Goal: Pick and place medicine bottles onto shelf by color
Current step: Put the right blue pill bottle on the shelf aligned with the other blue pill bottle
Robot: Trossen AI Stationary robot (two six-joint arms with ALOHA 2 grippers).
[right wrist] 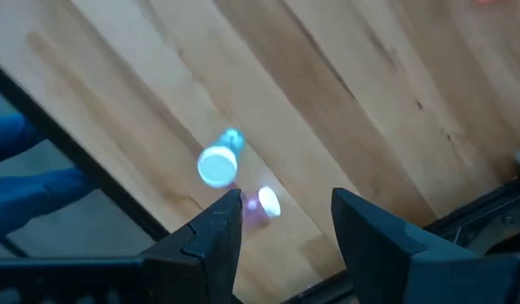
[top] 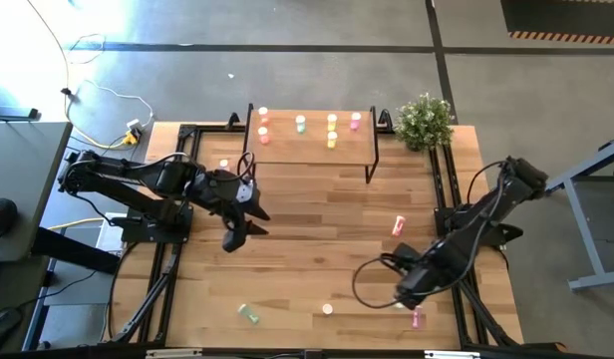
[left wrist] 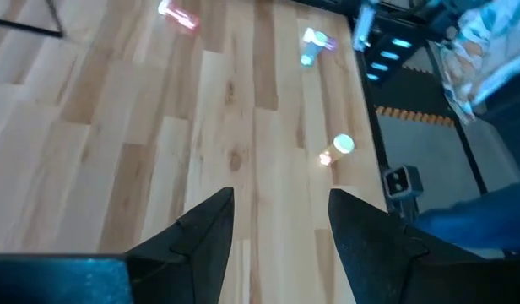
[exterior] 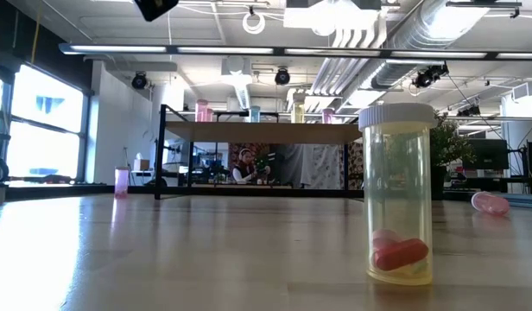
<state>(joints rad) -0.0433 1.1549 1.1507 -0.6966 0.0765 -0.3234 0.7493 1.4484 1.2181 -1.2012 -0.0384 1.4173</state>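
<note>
We see the shelf (top: 312, 140) at the far side of the table (top: 307, 229), beside a potted plant (top: 425, 120). Some medicine bottles (top: 300, 124) already stand on top of it in little color groups. More bottles are loose on the table: a pink one (top: 399, 226) lying down, a green one (top: 249, 314) near the front edge, a yellow one (top: 328, 309) standing up, and another pink one (top: 418, 319) by the front right corner.

Our right gripper (right wrist: 281, 224) hangs over that corner pink bottle (right wrist: 262, 205). Its fingers are apart and hold nothing. Our left gripper (left wrist: 277, 228) is over the middle left of the table, also spread and empty.

We think a pick is about to start. The right gripper should drop lower, get its fingers around the pink bottle, and squeeze.
</note>
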